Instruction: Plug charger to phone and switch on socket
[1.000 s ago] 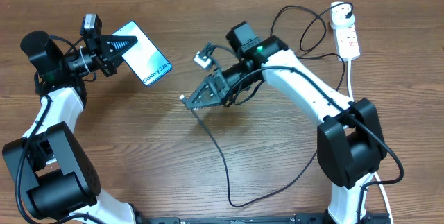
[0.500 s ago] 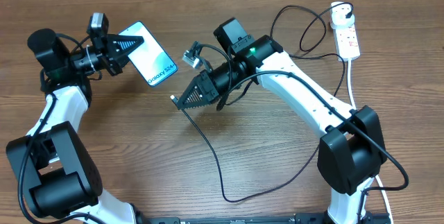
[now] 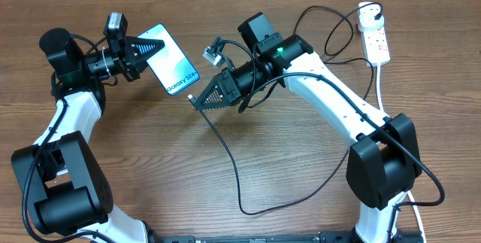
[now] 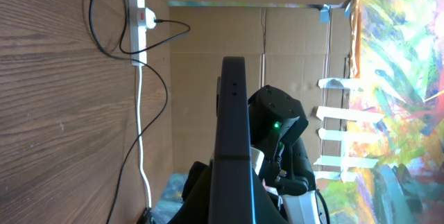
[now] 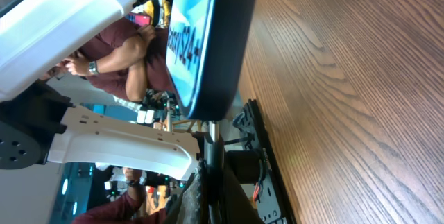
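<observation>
Your left gripper (image 3: 144, 50) is clamped on one short end of the phone (image 3: 174, 68), holding it above the table (image 3: 150, 168) with the lit screen turned up toward the overhead camera. Your right gripper (image 3: 197, 101) is closed on the connector end of the charger (image 3: 233, 169). In the right wrist view that end sits right at the phone's free edge, though you cannot tell whether it is seated. The socket (image 3: 376, 41) lies at the table's far right, well apart from both grippers, with the round white plug adapter (image 3: 367, 16) in its far end.
</observation>
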Robot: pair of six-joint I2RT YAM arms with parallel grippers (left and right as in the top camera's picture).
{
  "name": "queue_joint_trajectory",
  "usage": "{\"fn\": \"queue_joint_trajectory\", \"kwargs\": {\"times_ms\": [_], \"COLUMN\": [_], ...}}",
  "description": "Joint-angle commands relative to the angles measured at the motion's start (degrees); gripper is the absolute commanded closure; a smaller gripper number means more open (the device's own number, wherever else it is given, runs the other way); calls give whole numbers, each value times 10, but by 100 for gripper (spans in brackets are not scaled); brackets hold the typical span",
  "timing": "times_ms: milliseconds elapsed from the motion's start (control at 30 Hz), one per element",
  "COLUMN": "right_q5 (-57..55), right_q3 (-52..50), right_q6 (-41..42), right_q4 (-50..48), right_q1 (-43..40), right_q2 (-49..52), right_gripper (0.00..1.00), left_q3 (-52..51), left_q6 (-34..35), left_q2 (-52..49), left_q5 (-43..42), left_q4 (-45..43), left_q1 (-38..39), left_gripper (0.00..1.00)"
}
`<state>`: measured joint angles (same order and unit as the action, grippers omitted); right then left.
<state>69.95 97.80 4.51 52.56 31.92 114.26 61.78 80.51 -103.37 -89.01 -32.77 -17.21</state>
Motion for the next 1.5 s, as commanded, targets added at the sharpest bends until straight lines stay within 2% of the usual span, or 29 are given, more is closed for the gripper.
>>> {"fn": "queue_joint_trajectory", "kwargs": {"times_ms": [0, 633, 1100, 1467], "right_q5": [22, 31, -22, -23], "right_q3": [25, 32, 31, 31], "right_q6": [2, 3, 16, 37], "right_q4": [-2, -10, -6, -21], "right_q1": [-10, -11, -11, -11], "right_q2": [-21, -21, -21, -21], "right_gripper": [97, 97, 97, 97], "left_q3": [10, 10, 10, 10], "left_q6": [-13, -12, -12, -13], "left_q2": [-1, -1, -1, -1], "left_q5": [-16, -15, -15, -15], "left_q4": [-4, -4, -5, -5], "left_q1": [5, 17, 18, 19], "left_gripper": [95, 96, 96, 96]}}
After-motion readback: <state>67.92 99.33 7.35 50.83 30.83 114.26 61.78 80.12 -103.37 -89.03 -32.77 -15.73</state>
